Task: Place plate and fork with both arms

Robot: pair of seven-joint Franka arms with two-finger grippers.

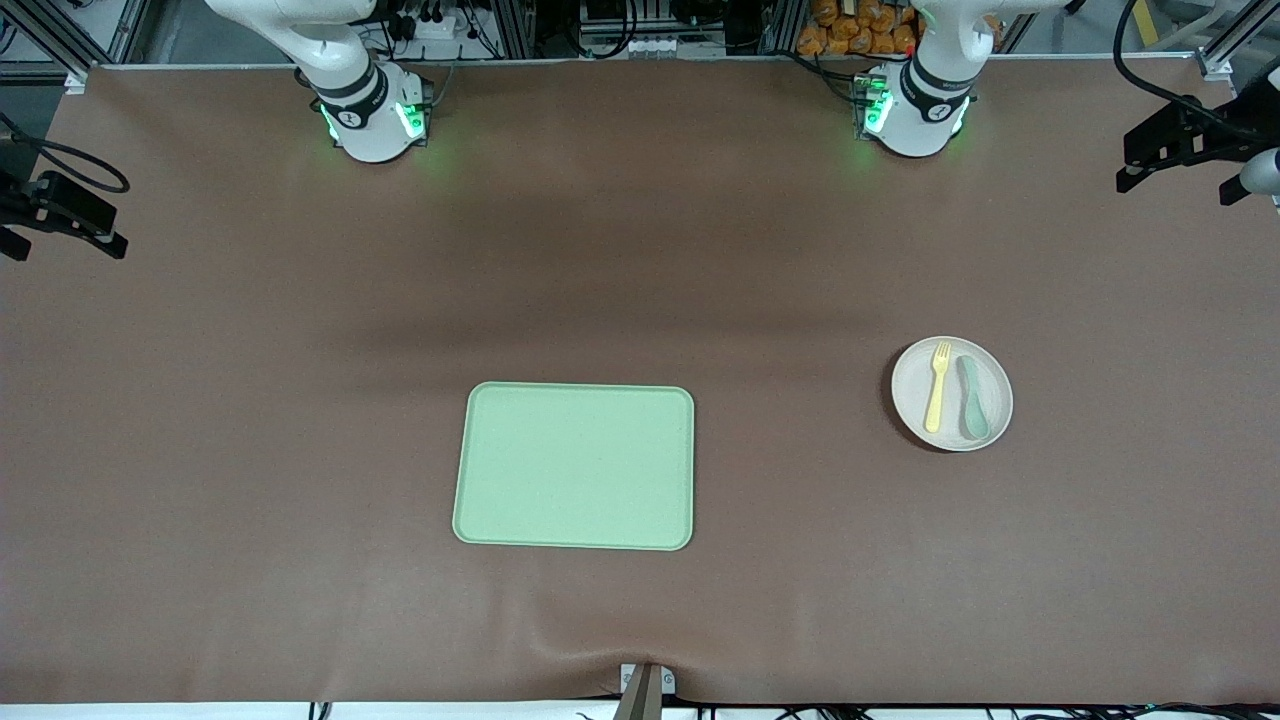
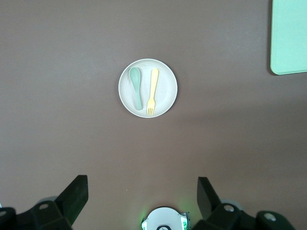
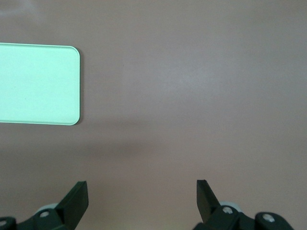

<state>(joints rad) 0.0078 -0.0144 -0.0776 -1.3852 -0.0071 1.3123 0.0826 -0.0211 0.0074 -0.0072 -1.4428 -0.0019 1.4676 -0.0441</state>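
You have the plate near the left arm's end of the tabletop, the fork lying on it beside a spoon. The left end effector hangs spread open high above it; the right end effector, also open, hangs high up, well away from the tray.

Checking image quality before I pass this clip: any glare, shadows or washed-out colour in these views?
Front view: even light, green glow around both arm bases, a soft shadow band across the table above the tray. Left wrist view: plate sharp, faint shadow below it. Right wrist view: tray looks washed out.
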